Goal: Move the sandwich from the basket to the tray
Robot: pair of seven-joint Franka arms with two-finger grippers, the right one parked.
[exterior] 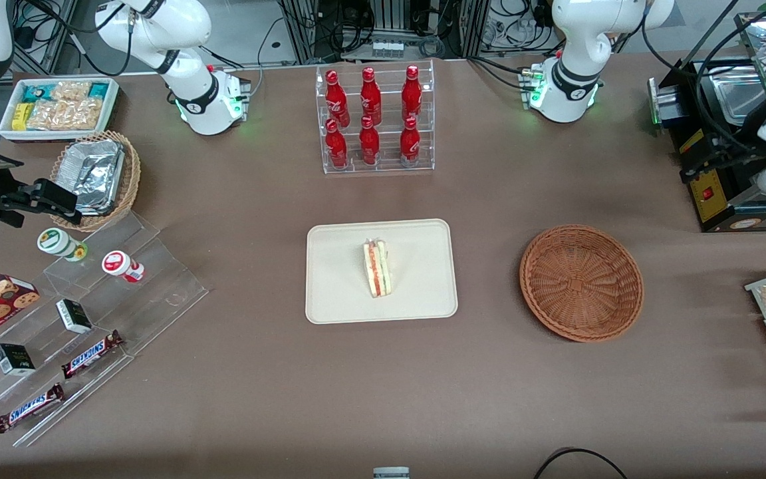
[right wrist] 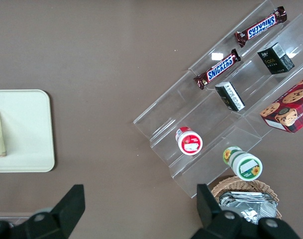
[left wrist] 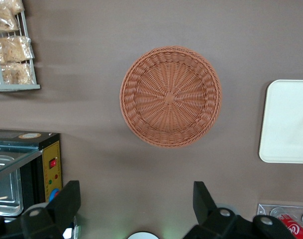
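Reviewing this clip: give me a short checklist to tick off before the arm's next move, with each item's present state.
1. Sandwich lies on the tray, inside the rim: ok.
2. Basket holds nothing: ok; its woven bottom shows bare in the left wrist view too.
3. Gripper carries nothing and its fingers are spread apart: ok.
4. Gripper is off the basket, raised above the table with the basket in full view beneath it: ok.
5. Tray lies flat on the table, apart from the basket: ok.
6. Sandwich filling intact: cannot tell; only the cut edge shows.

Judged from this, the placing looks done and parking the arm seems the likely next move.
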